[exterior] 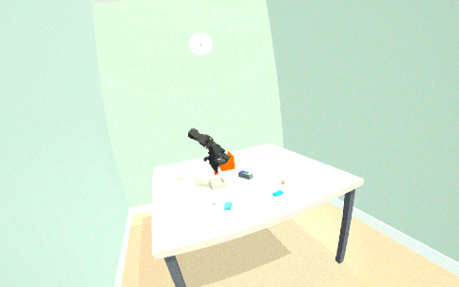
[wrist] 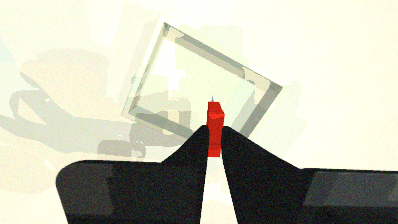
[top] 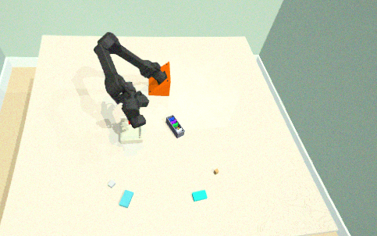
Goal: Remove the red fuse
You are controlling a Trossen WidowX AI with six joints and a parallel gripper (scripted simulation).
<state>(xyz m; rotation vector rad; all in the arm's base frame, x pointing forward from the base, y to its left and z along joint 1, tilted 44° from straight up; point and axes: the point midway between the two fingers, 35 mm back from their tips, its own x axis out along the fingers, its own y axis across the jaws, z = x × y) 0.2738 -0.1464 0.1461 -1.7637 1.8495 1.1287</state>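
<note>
My gripper [wrist: 214,132] is shut on the red fuse [wrist: 215,122] [top: 129,123] [exterior: 216,173], which sticks out beyond the fingertips. The fuse is in the air above the pale tray [top: 132,141] [wrist: 215,57] [exterior: 219,185], near one of its walls in the wrist view. Its exact height is hard to tell. The dark fuse block [top: 179,135] [exterior: 246,176] stands apart from the tray, with blue, purple, green and white fuses in it. In the top view the arm hides the fingertips and part of the tray.
The orange arm base [top: 159,89] [exterior: 227,164] is behind the tray and block. Toward the front lie two cyan blocks [top: 126,198] [top: 200,195], a small grey cube [top: 112,184] and a small orange-brown cube [top: 216,171]. The arm's shadow falls on and beside the tray.
</note>
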